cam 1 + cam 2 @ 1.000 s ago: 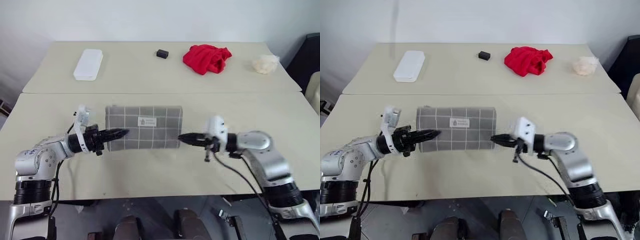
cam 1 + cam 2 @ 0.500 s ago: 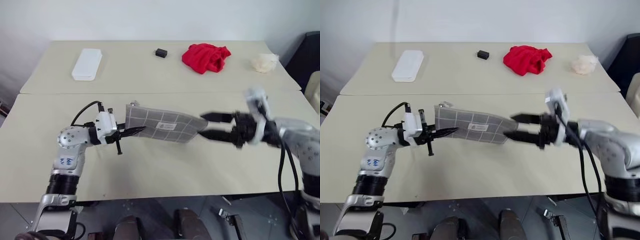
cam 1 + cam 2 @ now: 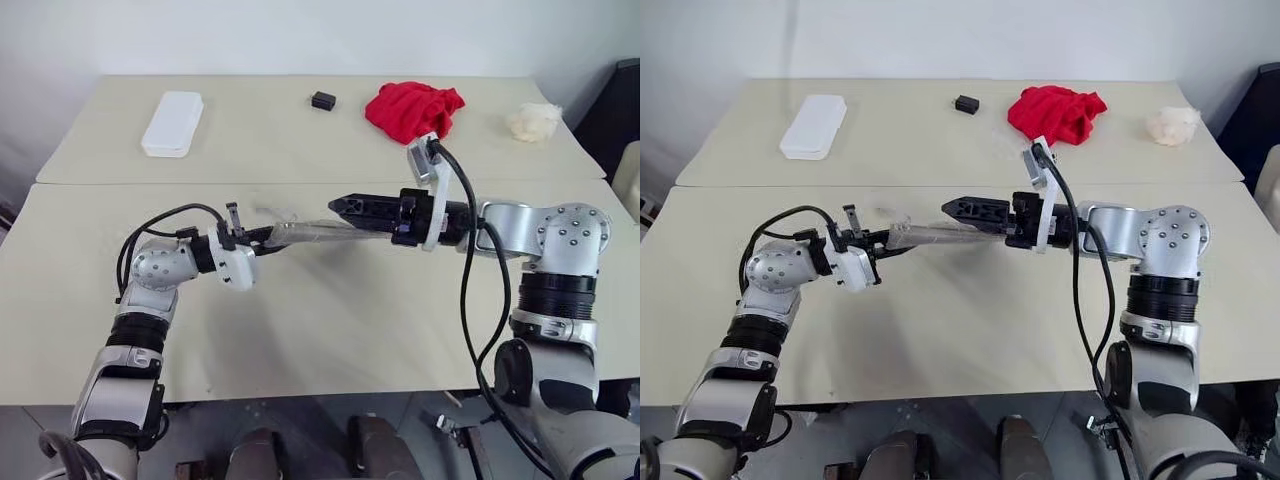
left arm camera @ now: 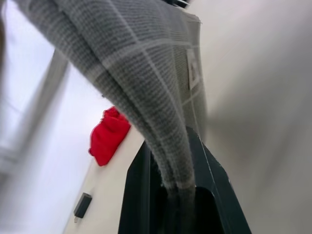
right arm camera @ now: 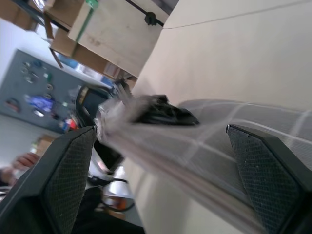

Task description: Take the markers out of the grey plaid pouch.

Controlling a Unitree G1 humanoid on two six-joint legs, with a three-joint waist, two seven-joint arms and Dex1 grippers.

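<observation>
Above the near tabletop point(image 3: 330, 330), the left gripper point(image 3: 262, 238) has its fingers clamped on the left end of the grey plaid pouch point(image 3: 305, 232), held edge-on, while the right gripper point(image 3: 345, 208), fingers spread wide, straddles its right end.

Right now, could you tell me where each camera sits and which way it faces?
Eye views: on the head, looking forward and down at the table, both arms showing.
Left wrist view: along the left gripper, shut on the grey plaid pouch.
Right wrist view: along the open right gripper, straddling the pouch.
All share the pouch.
</observation>
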